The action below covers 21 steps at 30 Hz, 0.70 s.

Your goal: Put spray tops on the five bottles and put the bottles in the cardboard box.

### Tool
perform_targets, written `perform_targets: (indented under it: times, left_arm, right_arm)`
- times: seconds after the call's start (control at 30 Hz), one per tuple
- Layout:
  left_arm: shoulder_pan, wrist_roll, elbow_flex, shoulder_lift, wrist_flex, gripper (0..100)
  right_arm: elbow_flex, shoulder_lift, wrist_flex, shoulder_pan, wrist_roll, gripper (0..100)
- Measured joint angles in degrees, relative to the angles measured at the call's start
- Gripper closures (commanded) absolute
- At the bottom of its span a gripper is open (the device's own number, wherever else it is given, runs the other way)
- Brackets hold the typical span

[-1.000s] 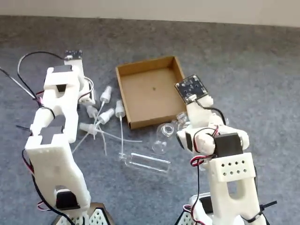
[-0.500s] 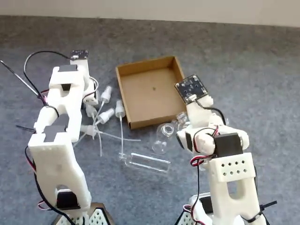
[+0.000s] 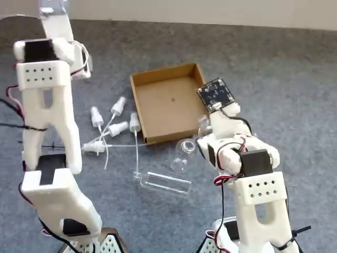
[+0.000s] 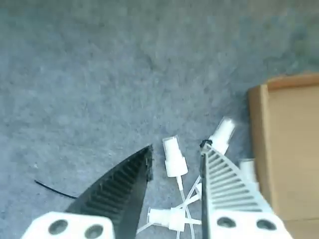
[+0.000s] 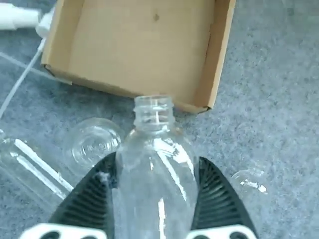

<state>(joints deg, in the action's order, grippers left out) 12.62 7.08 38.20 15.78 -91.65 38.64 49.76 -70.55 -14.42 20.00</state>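
Raised since before, left hand [image 4: 177, 147] gapes empty; right hand [image 5: 155, 162] clamps a bottle [image 5: 154, 130].

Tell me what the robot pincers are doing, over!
Left pincer open above loose spray tops. Right pincer shut on capless bottle, near cardboard box. No bottles boxed yet.
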Motion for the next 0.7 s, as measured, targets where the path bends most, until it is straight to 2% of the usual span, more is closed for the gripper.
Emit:
perform_targets:
  times: [0.1, 0.2, 0.37, 0.53, 0.7]
  left_arm:
    - [-0.09, -0.62, 3.60, -2.11, -2.81, 85]
    - [0.09, -2.20, 2.02, -1.58, -3.69, 84]
    - [-1.67, -11.25, -2.11, 5.01, -3.43, 73]
    - [-5.54, -21.89, -2.37, 13.36, -1.32, 76]
    - [-7.47, -24.18, -2.37, 18.11, 2.81, 76]
  right_arm:
    - [0.00, 0.00, 0.88, 0.09, 0.00, 99.4]
    - [0.00, 0.00, 1.14, 0.00, 0.00, 99.4]
    - [0.00, 0.00, 1.23, 0.09, 0.00, 99.4]
    - [0.00, 0.00, 1.23, 0.09, 0.00, 99.4]
    - [0.00, 0.00, 1.23, 0.00, 0.00, 99.4]
